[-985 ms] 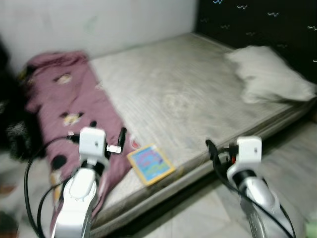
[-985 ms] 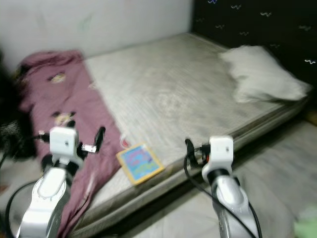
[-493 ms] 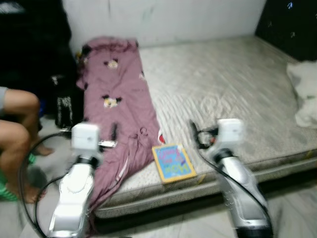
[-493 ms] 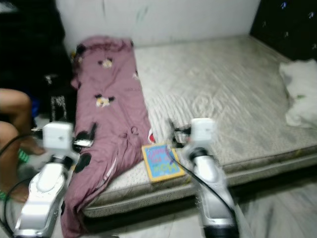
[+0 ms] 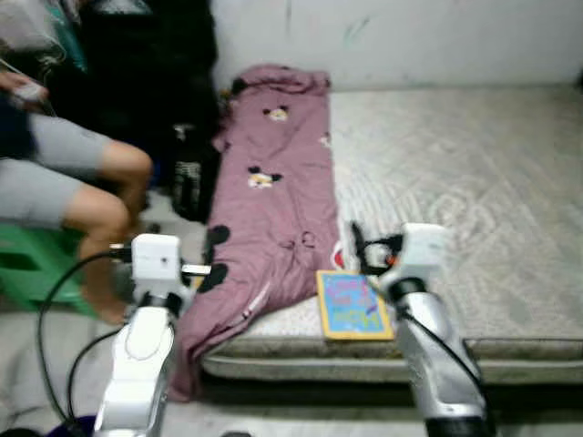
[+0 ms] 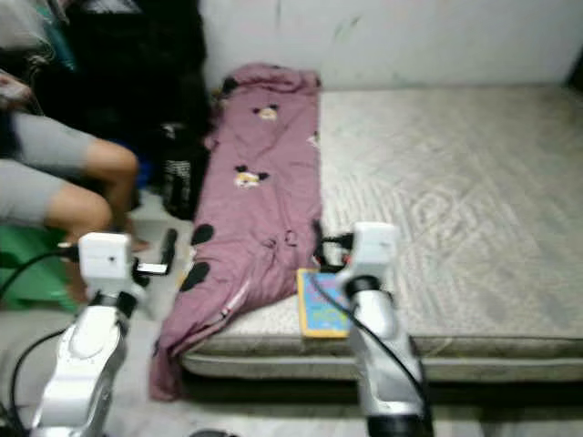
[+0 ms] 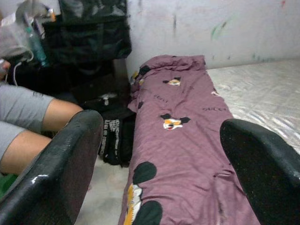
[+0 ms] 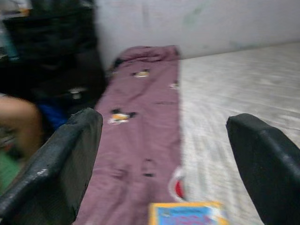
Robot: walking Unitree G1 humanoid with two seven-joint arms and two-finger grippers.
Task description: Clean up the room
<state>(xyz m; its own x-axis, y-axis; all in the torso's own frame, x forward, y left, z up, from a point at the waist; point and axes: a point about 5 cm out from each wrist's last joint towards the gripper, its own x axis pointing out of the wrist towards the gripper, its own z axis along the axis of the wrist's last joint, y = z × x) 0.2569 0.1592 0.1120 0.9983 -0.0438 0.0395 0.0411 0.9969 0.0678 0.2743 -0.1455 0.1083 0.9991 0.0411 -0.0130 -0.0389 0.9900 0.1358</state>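
Eye views: book is seen at the bed front edge, just below the right tool; maroon blanket alongside; seated person beyond the left tool.
Wrist views: both tools are shown spread open, empty.

Grey patterned mattress raised off the floor, running from centre out to 3 o'clock. Pale scuffed wall behind it at 12. Person seated at 9 to 10 o'clock, grey shorts, bare knee bent, on a green stool. Black bags on the floor beside the mattress edge, more dark bags stacked behind.
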